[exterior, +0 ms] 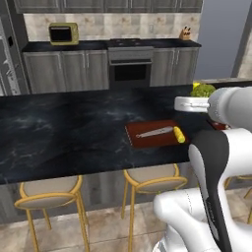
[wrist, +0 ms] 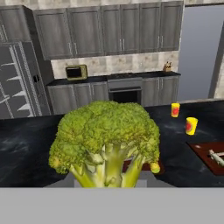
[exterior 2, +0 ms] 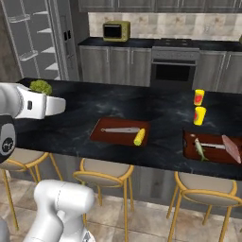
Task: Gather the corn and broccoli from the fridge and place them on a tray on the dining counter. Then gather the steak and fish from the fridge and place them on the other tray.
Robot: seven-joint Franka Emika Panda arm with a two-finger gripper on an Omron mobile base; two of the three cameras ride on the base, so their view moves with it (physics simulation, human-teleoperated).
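Your fingers pinch the lumpy green broccoli (wrist: 105,142) by its pale stalk, above the black marble dining counter (exterior: 64,133), left of the yellow corn cob (exterior 2: 139,136).

A rendered home kitchen: a built-in oven (exterior 2: 174,71) sits in a run of grey cabinets (exterior 2: 113,64), a yellow microwave (exterior 2: 116,30) left of it, what looks like a knife block (exterior: 185,33) to its right, and yellow-framed stools (exterior 2: 107,178) at a black marble bench (exterior 2: 94,106).

bkgd: grey cabinets (exterior: 64,69) along back wall | oven (exterior 2: 174,71) in cab run, dark top | yellow microwave (exterior: 63,33) on top | beige tile backsplash (wrist: 118,63) | tan tile floor (exterior: 103,229) | yellow-frame stools (exterior 2: 106,182)
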